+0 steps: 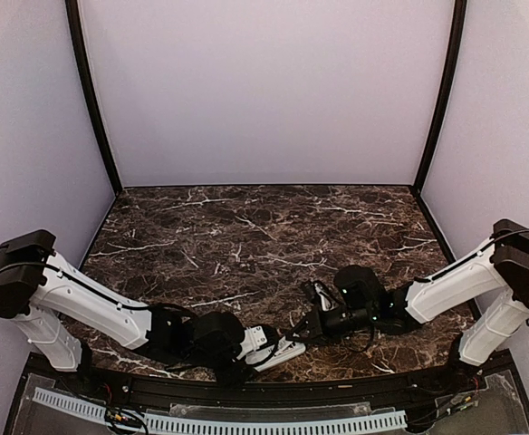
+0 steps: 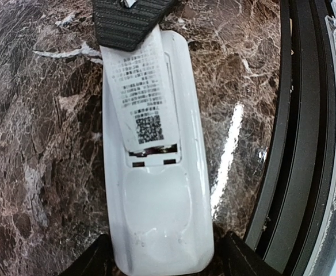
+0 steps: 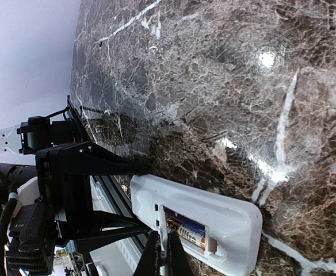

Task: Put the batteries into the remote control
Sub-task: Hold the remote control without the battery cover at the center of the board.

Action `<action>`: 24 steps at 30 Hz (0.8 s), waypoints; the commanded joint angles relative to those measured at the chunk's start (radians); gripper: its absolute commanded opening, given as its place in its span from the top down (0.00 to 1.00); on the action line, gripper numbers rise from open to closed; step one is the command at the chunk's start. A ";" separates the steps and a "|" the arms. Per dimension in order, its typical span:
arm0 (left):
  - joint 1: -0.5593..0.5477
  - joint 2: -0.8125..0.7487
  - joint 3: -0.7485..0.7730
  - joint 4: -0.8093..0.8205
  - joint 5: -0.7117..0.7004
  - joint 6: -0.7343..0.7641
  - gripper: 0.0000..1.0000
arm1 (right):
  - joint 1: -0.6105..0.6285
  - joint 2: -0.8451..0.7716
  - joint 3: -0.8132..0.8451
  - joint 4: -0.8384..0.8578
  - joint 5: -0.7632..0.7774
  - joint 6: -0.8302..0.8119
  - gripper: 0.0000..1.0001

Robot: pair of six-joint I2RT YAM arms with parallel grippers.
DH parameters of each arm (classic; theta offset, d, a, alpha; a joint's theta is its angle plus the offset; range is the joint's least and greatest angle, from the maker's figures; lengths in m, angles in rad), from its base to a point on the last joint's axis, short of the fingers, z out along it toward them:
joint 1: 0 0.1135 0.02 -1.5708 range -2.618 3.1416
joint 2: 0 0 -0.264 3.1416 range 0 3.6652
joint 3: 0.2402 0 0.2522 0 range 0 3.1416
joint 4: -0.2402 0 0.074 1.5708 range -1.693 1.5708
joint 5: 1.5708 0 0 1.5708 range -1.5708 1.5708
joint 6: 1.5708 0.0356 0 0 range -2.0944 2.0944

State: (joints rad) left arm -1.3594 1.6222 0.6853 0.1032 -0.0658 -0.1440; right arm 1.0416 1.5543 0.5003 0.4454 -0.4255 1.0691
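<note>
Okay, my right gripper (image 3: 163,248) pinches the cover piece (image 2: 142,98) lengthwise over the remote control (image 2: 156,213)'s open back, my left gripper (image 2: 165,260) straddling its other end, bite unclear.

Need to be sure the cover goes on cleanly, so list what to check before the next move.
1. Remote lying back-up on the table: ok.
2. Both cells loaded: cannot tell; a battery label shows inside in the right wrist view, but the cells can't be counted.
3. Right tool shut on the cover: ok.
4. Cover seated flush: not ok; it stands tilted up from the remote.
5. Left tool bracing the remote: cannot tell; its fingers flank the remote's end, but contact is unclear.
</note>
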 commanded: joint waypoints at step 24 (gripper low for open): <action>-0.001 0.071 0.064 -0.097 0.054 -0.121 0.65 | 0.080 -0.067 -0.045 0.030 0.148 0.104 1.00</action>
State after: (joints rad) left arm -1.3594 1.6447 0.7334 0.0509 -0.0570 -0.2375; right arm 1.1000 1.5249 0.4725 0.4694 -0.3107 1.1515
